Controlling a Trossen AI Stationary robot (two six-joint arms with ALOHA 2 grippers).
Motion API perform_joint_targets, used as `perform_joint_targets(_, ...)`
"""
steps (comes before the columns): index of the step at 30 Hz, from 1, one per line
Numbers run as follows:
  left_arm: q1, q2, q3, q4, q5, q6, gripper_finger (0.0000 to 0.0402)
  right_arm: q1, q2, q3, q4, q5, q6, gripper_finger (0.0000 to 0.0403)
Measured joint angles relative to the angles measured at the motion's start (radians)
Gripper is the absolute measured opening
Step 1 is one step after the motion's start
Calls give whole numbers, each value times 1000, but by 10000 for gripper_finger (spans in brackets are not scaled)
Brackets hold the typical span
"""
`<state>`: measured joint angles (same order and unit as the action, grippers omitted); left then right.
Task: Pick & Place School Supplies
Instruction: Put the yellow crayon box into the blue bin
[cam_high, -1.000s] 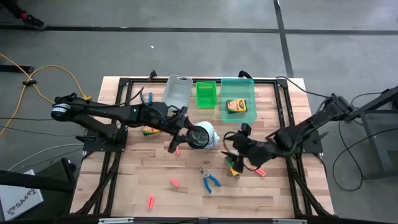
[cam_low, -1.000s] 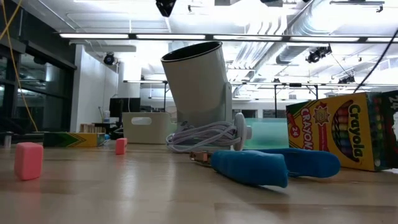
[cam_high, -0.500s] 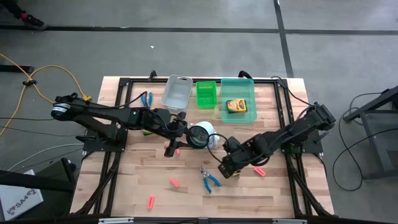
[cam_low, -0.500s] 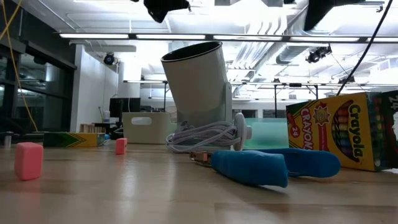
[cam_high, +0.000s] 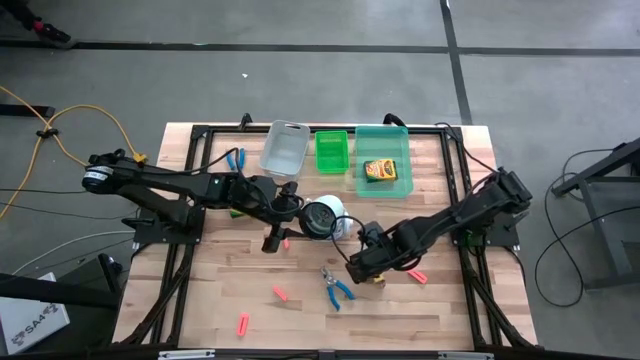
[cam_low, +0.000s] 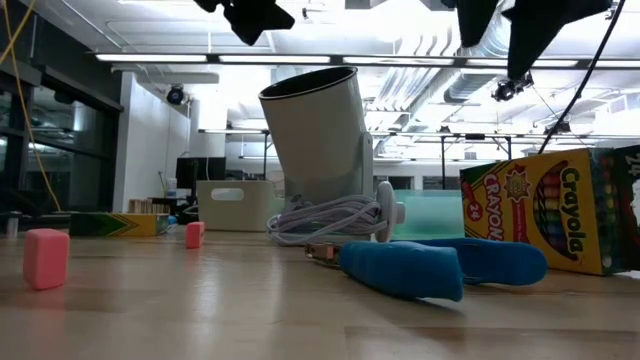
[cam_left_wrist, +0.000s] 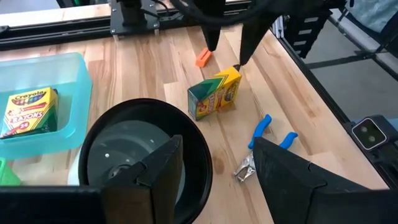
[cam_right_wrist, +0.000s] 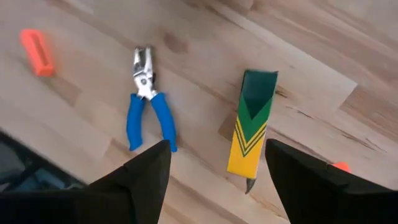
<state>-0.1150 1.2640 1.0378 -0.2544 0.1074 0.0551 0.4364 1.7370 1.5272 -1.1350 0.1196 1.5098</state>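
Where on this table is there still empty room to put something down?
The wood in front of the blue-handled pliers and two red-pink stubs is bare, as is the table's right front corner. The middle, around the round white object and both arms, is crowded.

Location: an industrial lab or workshop. Indicators: a butcher-block tabletop (cam_high: 300, 310) framed by black metal rails at frame centre; a grey concrete floor (cam_high: 300, 70) with dark seams; a yellow cable (cam_high: 75, 140) at left. The low view shows exposed ceiling ducts (cam_low: 450, 45), strip lights (cam_low: 250, 58) and distant workbenches.
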Motion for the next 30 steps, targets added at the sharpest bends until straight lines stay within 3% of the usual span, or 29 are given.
perform_joint_targets(30, 0, 0, 0, -1, 1, 5, 191, -1, 216, 0, -37, -46, 5, 252)
